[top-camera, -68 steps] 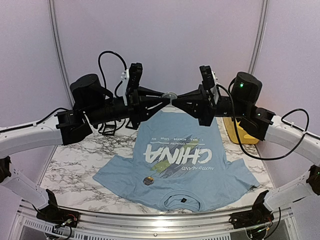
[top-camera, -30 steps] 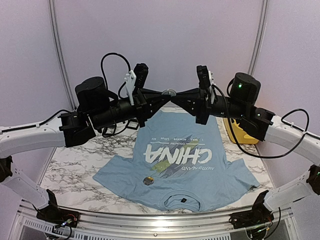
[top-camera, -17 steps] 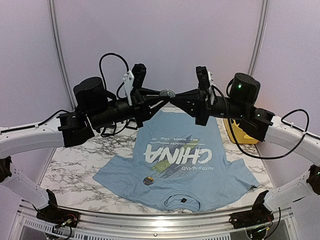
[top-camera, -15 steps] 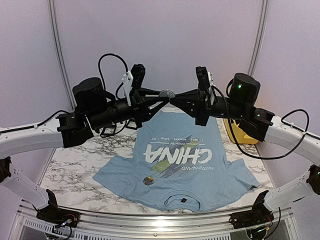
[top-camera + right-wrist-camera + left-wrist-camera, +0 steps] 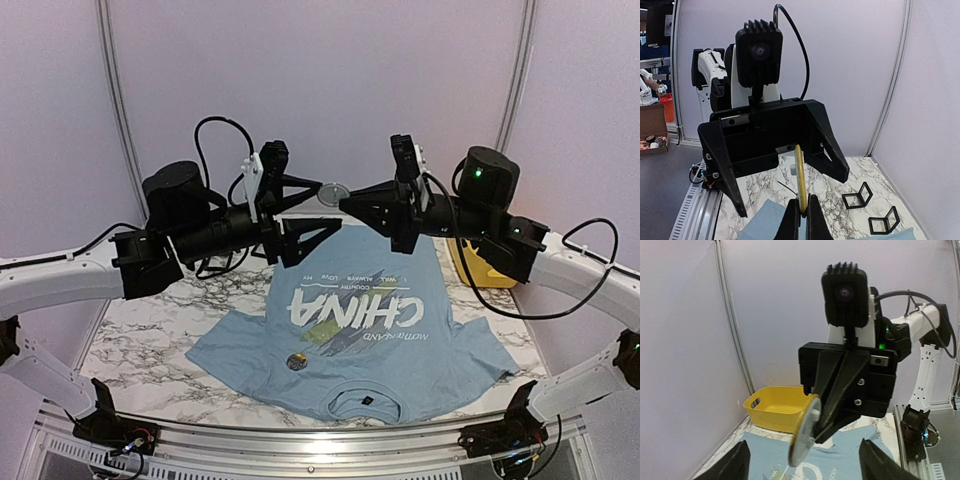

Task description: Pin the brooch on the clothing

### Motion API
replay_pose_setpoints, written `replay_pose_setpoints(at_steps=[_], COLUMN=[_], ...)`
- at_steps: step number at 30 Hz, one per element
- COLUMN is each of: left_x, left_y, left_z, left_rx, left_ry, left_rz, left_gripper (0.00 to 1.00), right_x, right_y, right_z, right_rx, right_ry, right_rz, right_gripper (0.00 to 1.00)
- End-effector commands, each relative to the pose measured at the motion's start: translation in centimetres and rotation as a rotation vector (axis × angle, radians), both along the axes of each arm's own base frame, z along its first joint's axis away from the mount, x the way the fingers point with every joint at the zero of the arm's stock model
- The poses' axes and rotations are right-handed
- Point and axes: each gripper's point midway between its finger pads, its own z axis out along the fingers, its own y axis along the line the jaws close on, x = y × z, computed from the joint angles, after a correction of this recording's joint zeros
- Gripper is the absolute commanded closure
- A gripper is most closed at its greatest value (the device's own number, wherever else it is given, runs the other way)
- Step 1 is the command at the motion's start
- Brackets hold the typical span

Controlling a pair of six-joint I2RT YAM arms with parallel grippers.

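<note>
The brooch (image 5: 332,190), a round silvery disc with a gold rim, hangs in the air above the far end of the table. My right gripper (image 5: 344,203) is shut on its edge. In the right wrist view the brooch (image 5: 800,172) stands edge-on, rising from my shut right gripper (image 5: 802,214). My left gripper (image 5: 327,204) is open, one finger on each side of the disc without touching it. In the left wrist view the brooch (image 5: 804,432) hangs in front of my open left gripper (image 5: 806,466). The clothing (image 5: 370,320), a light blue T-shirt with white "CHINA" lettering, lies flat on the marble table below.
A yellow bin (image 5: 470,265) stands at the table's right rear, also seen as the yellow bin (image 5: 775,407) in the left wrist view. A small round disc (image 5: 296,362) lies on the shirt near its collar. Two small black frame stands (image 5: 858,195) sit on the marble.
My left gripper has opened and let go of the brooch, and the left arm has drawn back slightly. The right gripper keeps its hold on the brooch in the same place.
</note>
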Motion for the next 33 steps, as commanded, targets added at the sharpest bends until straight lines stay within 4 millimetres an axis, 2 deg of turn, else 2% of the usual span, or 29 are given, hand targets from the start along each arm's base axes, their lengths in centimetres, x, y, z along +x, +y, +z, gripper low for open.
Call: replay_pose_setpoints(at_steps=[1, 3, 5, 7, 8, 10, 11, 12, 14, 15, 17, 23, 25, 29, 33], left_x=[-2.5, -2.8, -2.0, 0.5, 2.3, 6.6, 8.0, 9.0, 9.3, 9.1, 8.5, 6.4, 5.2, 1.1, -0.5], left_y=[0.9, 1.3, 2.1, 3.0, 3.5, 5.0, 5.5, 6.1, 6.9, 7.5, 8.6, 11.9, 12.1, 9.1, 6.2], left_z=[0.8, 0.4, 0.2, -0.6, -1.8, -5.2, -7.9, -10.3, -15.4, -17.6, -20.6, -26.7, -28.4, -29.6, -30.3], left_rx=[0.002, 0.022, 0.035, 0.046, 0.071, 0.153, 0.216, 0.275, 0.383, 0.403, 0.417, 0.484, 0.526, 0.616, 0.669], left_ry=[-0.098, -0.124, -0.119, -0.051, 0.009, 0.156, 0.238, 0.302, 0.402, 0.463, 0.538, 0.623, 0.633, 0.501, 0.405], left_rz=[-0.098, -0.099, -0.051, 0.045, 0.102, 0.26, 0.321, 0.375, 0.428, 0.453, 0.483, 0.542, 0.52, 0.353, 0.228], left_gripper=[0.15, 0.1, 0.07, 0.06, 0.07, 0.14, 0.19, 0.25, 0.31, 0.32, 0.35, 0.46, 0.49, 0.49, 0.49], right_x=[0.4, 0.8, 1.5, 2.7, 3.3, 4.8, 5.4, 5.8, 6.6, 6.9, 7.3, 6.1, 6.1, 5.8, 5.7], right_y=[-0.5, -0.9, -1.5, -2.3, -2.7, -3.1, -3.3, -3.4, -3.8, -3.9, -4.0, -2.1, -1.9, -2.6, -3.7], right_z=[1.8, 1.7, 1.3, 0.5, -0.2, -2.8, -3.7, -4.9, -7.8, -9.1, -11.5, -18.1, -19.8, -22.1, -23.9], right_rx=[0.029, 0.022, 0.008, -0.01, -0.026, -0.088, -0.109, -0.134, -0.178, -0.194, -0.227, -0.359, -0.386, -0.408, -0.411], right_ry=[-0.008, -0.012, -0.014, -0.011, -0.021, -0.029, -0.035, -0.035, -0.02, -0.017, -0.021, -0.086, -0.072, -0.058, -0.075], right_rz=[-0.011, -0.023, -0.045, -0.08, -0.105, -0.189, -0.224, -0.252, -0.298, -0.319, -0.359, -0.371, -0.375, -0.405, -0.45], right_gripper=[1.0, 1.0, 1.0, 1.0, 1.0, 1.0, 1.0, 1.0, 1.0, 1.0, 1.0, 1.0, 1.0, 1.0, 1.0])
